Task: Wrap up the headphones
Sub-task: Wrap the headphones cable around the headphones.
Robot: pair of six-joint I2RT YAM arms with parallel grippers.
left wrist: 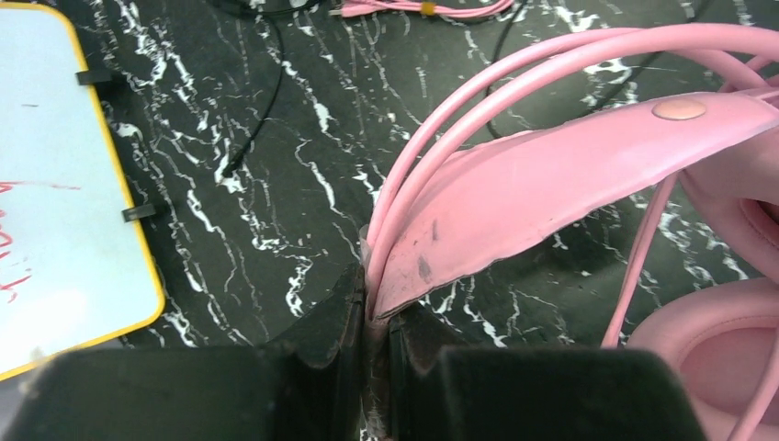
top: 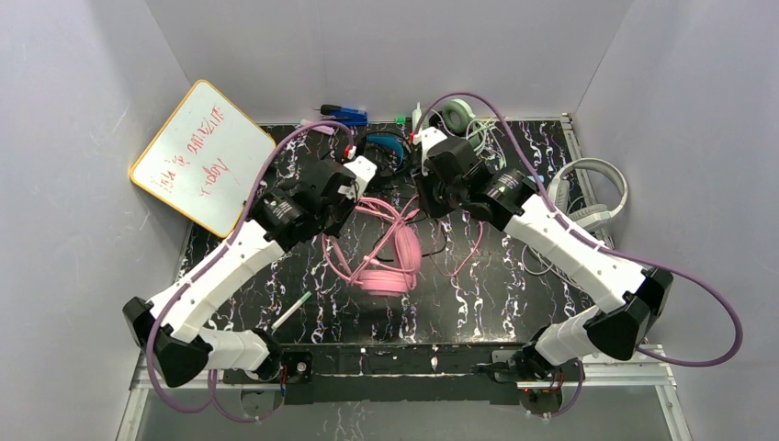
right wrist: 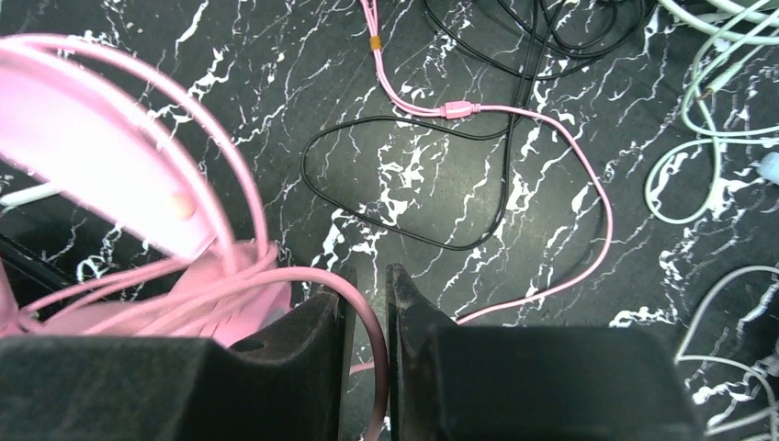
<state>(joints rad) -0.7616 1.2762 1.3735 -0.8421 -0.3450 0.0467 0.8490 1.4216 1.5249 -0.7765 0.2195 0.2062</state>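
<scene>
pink headset [top: 390, 276] is held up above mid-table [top: 514, 303] between the two arms, with its cord [right wrist: 457, 109] looped loose around it and trailing off right. left gripper [left wrist: 372, 367] is squeezed tight on the headband [left wrist: 551, 175] edge. right gripper [right wrist: 367, 358] is nearly closed, the pink cord loose between its fingers. black-blue set [top: 386, 144] and white set [top: 592, 219] sit further back.

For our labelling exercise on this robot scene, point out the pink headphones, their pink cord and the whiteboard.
pink headphones [left wrist: 551, 175]: left wrist view, on the headband.
pink cord [right wrist: 457, 110]: right wrist view, on its inline joint piece.
whiteboard [top: 204, 156]: top external view, on the white writing face.
</scene>
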